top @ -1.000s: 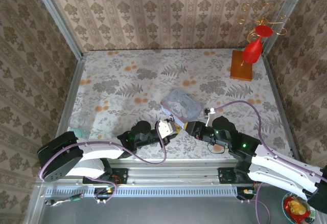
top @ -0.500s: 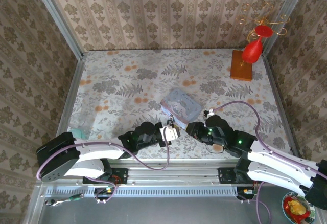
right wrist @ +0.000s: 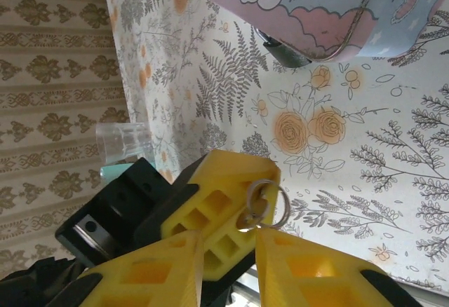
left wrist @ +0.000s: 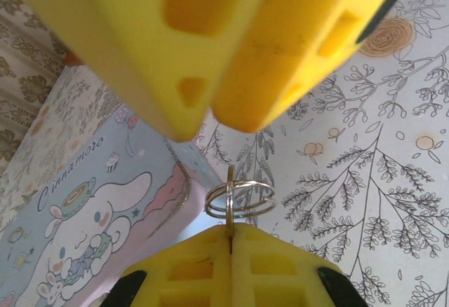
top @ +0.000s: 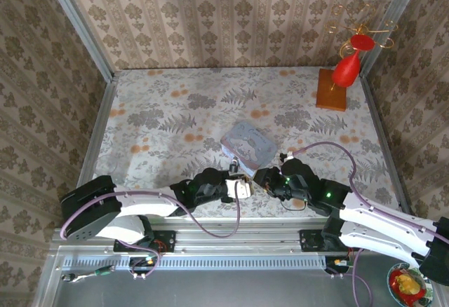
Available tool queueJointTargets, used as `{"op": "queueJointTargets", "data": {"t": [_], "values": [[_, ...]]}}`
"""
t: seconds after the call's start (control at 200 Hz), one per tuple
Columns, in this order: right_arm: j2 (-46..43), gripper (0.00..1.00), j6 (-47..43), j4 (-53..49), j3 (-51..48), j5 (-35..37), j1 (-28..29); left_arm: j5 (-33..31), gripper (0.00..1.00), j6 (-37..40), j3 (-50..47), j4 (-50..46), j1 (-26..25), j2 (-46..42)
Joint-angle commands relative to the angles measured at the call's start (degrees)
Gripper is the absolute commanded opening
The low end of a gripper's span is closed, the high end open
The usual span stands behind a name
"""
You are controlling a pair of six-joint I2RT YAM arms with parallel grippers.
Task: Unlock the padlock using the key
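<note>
The key (left wrist: 231, 209) with its silver ring (left wrist: 240, 200) is pinched in my left gripper (left wrist: 231, 234), which is shut; the ring sticks out past the yellow fingertips. My right gripper (right wrist: 230, 241) is open, and its fingers (right wrist: 309, 268) are close to the left fingertips and the key ring (right wrist: 265, 205). In the top view the two grippers, left (top: 240, 186) and right (top: 259, 178), meet just in front of the pale blue tin (top: 249, 144). The padlock (right wrist: 280, 50) is a small dark block tucked against the tin's (right wrist: 316, 5) near edge.
A wooden stand with a red ornament (top: 339, 77) is at the back right. A clear cup with a teal base (top: 109, 181) sits near the front left edge. Patterned walls close in the flowered tabletop (top: 175, 111) on three sides.
My left gripper has moved down slightly with the key, and my right gripper has too. Their fingertips still meet in front of the tin.
</note>
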Motion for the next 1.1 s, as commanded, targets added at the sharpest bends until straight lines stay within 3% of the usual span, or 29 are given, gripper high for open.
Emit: {"op": "queueJointTargets", "data": {"t": [0.0, 0.225, 0.54, 0.86, 1.095], "values": [[0.30, 0.28, 1.86, 1.32, -0.10, 0.20, 0.43, 0.66, 0.00, 1.29, 2.54, -0.03, -0.99, 0.57], [2.74, 0.28, 2.91, 2.36, -0.63, -0.20, 0.50, 0.78, 0.00, 1.12, 3.31, 0.33, -1.67, 1.17], [-0.33, 0.28, 4.55, -3.81, -1.18, 3.83, 0.50, -1.00, 0.00, 1.14, 2.48, 1.02, -1.72, 0.64], [2.82, 0.27, 5.10, 0.15, -1.24, 2.02, 0.51, -0.08, 0.00, 0.69, 2.55, 1.67, -1.79, 0.46], [4.23, 0.17, 4.94, 1.96, -1.04, 1.51, 0.50, 0.34, 0.00, 0.30, 2.47, 1.73, -1.89, 0.64]]}}
